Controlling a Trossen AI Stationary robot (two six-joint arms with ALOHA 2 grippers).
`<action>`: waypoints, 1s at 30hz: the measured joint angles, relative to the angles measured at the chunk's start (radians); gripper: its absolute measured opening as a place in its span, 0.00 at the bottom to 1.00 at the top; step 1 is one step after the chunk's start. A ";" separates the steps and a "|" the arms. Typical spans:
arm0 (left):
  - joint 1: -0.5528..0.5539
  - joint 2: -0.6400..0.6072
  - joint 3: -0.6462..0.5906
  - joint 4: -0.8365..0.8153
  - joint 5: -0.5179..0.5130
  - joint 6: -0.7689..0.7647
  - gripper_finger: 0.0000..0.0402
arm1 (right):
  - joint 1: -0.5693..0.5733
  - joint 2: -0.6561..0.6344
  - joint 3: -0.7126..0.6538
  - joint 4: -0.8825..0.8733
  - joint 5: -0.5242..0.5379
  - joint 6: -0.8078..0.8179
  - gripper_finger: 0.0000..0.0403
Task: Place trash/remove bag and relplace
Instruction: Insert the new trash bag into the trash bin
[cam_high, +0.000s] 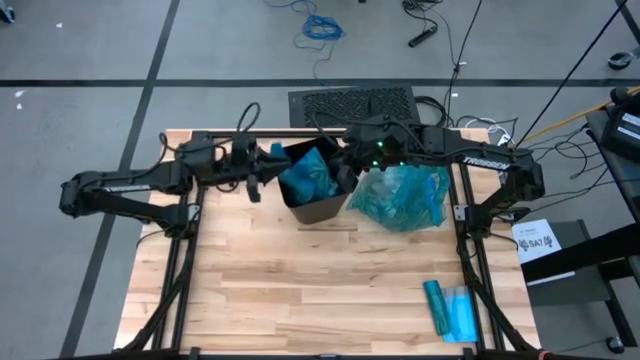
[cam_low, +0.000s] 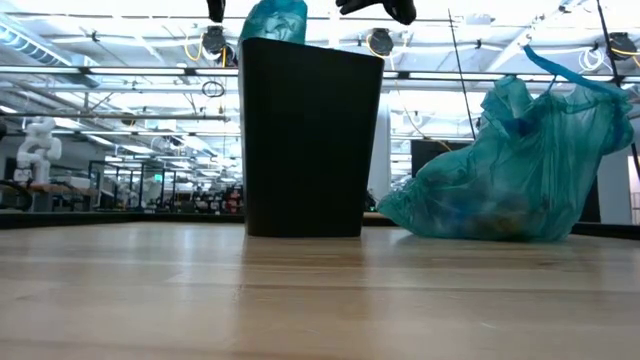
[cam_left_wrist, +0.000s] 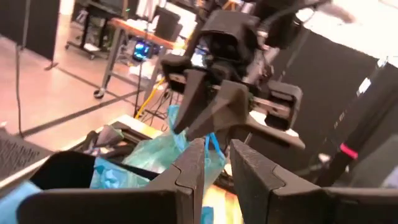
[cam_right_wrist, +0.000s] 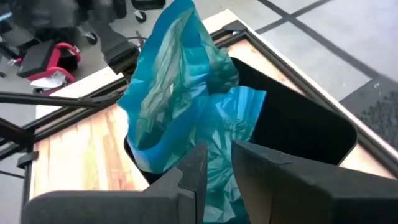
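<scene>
The step in hand appears to be fitting a fresh liner (cam_right_wrist: 180, 106) into the bin (cam_low: 310, 140). The full bag (cam_low: 510, 180) already lies on the worktop (cam_high: 300, 290), just beside the bin on the right arm's side.

The liner is thin, teal, translucent and crumpled. It stands bunched above the bin mouth, part inside, part over the rim.

Left tool (cam_left_wrist: 214, 165): above the bin's left rim, fingers a narrow gap apart, nothing visibly between them. Right tool (cam_right_wrist: 217, 165): above the bin mouth, fingers nearly together; the liner sits directly ahead, but whether film is pinched cannot be told.

To do the step well:
- Take one layer of film at the liner's open edge, not the bunched middle.
- Draw opposite edges outward and down over the rim.
- Keep the pull light; the bin is likely to tip or slide.

The trash is not separately visible; pale shapes show faintly through the full bag. A spare roll (cam_high: 450, 310) lies near the worktop's front right corner.
</scene>
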 joint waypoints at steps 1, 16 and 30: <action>0.000 -0.005 0.000 -0.005 -0.011 -0.024 0.19 | -0.001 0.000 0.000 0.004 -0.001 -0.013 0.16; -0.051 -0.059 0.120 -0.399 -0.179 -0.258 0.19 | -0.047 0.000 0.000 -0.009 -0.080 -0.199 0.20; -0.145 0.060 0.465 -0.889 -0.473 -0.576 0.16 | -0.121 0.000 0.000 -0.118 -0.079 -0.310 0.20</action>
